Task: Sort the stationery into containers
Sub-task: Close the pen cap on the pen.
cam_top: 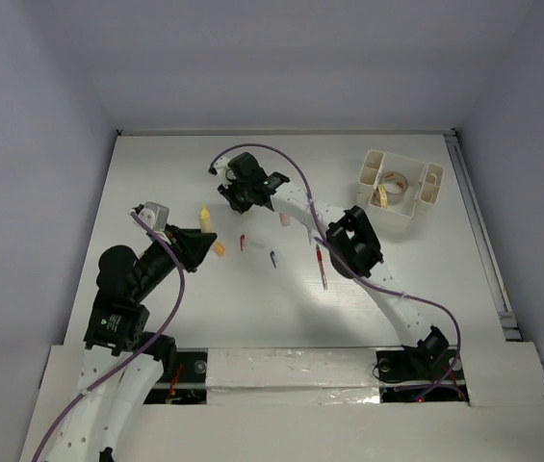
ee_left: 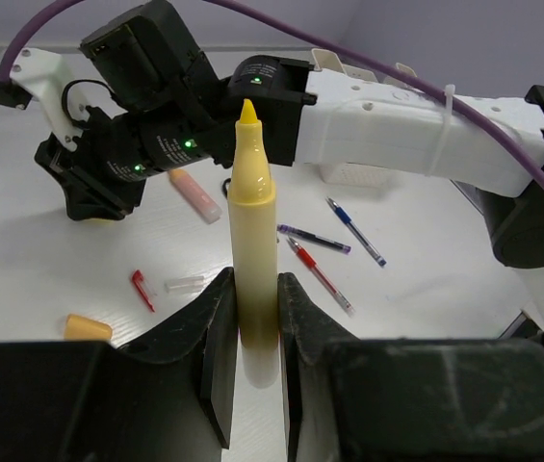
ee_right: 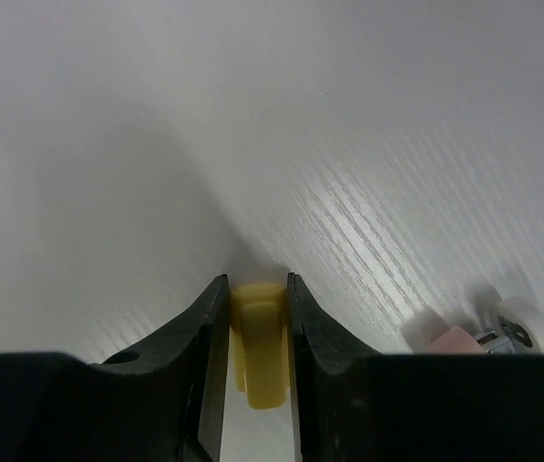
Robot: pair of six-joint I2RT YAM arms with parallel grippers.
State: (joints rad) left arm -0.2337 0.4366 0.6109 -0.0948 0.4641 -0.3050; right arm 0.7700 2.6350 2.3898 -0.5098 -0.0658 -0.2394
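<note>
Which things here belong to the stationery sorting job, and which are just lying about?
Job: yellow marker, yellow cap, pink marker, red pen, blue pen, orange cap, tape roll, organizer.
Not part of it: purple cable, table.

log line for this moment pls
left gripper: shut on yellow marker, uncapped | right gripper: shut on yellow cap on table | organizer: tape roll inside | pens loose on table
</note>
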